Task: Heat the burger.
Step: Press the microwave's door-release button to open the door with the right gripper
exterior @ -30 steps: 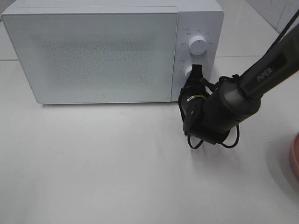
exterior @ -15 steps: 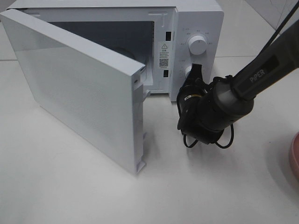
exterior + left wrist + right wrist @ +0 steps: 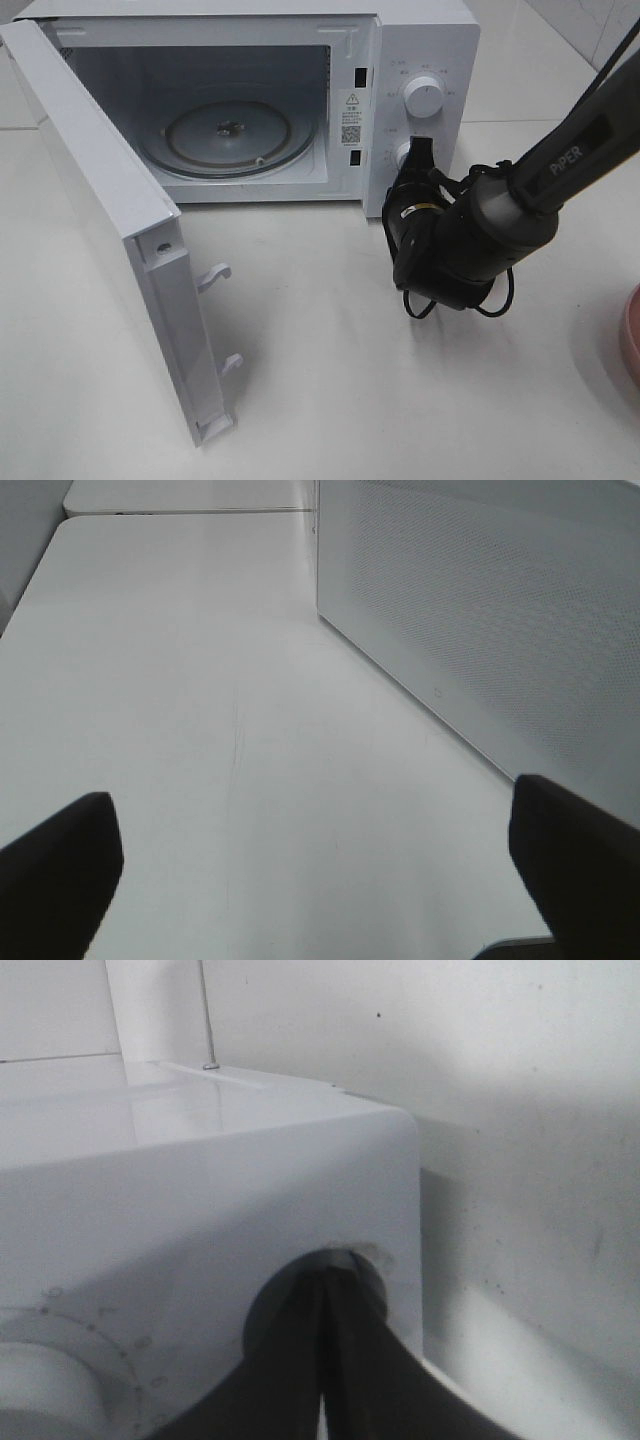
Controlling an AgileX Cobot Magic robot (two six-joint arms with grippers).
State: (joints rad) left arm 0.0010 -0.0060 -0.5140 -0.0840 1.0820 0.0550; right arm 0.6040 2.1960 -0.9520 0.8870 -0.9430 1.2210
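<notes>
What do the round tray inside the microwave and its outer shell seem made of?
Round tray: probably clear glass, glossy, with light reflections on its rim. Outer shell: smooth white, matte; painted metal or plastic, I cannot tell which.

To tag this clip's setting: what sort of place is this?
Likely a lab bench staged as a kitchen counter: a white microwave, door open, stands on a plain white table, and a robot arm reaches to its control panel.
</notes>
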